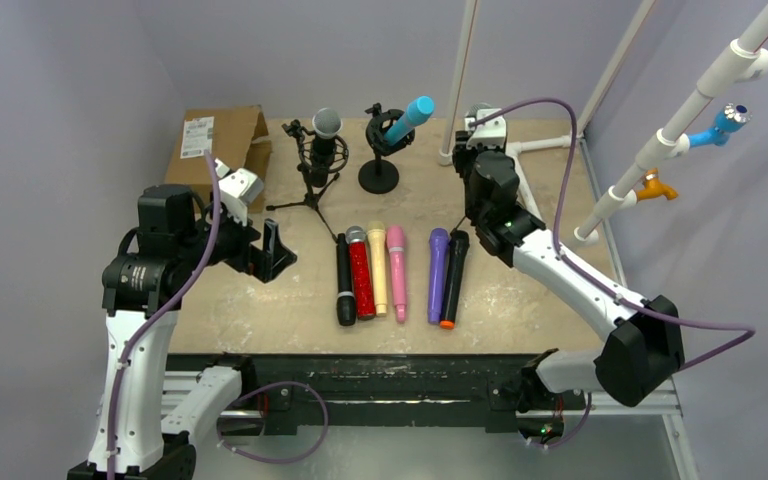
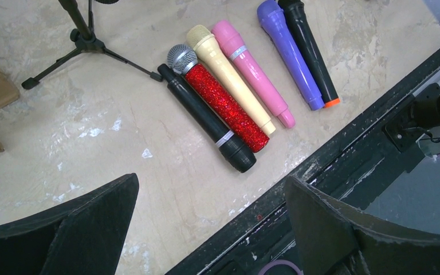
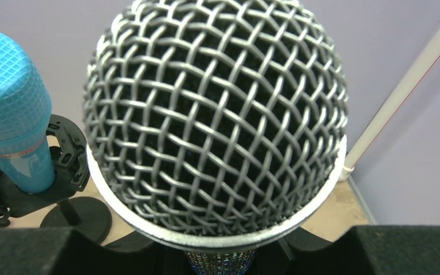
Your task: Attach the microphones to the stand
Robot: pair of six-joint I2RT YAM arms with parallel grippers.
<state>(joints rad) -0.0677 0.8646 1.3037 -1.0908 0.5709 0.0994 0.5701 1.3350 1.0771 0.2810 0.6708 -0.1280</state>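
Right wrist view: my right fingers [image 3: 401, 252] are clamped under the silver-headed microphone [image 3: 215, 114], just right of the blue microphone [image 3: 11, 109], left fingers [image 2: 69, 229] spread idle, and top-heavy, it could tilt and knock blue's stand [image 3: 74, 220].

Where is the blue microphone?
In the top view, the light blue stick microphone sits tilted in the black round-base stand at the back middle of the table, right of the black tripod stand.
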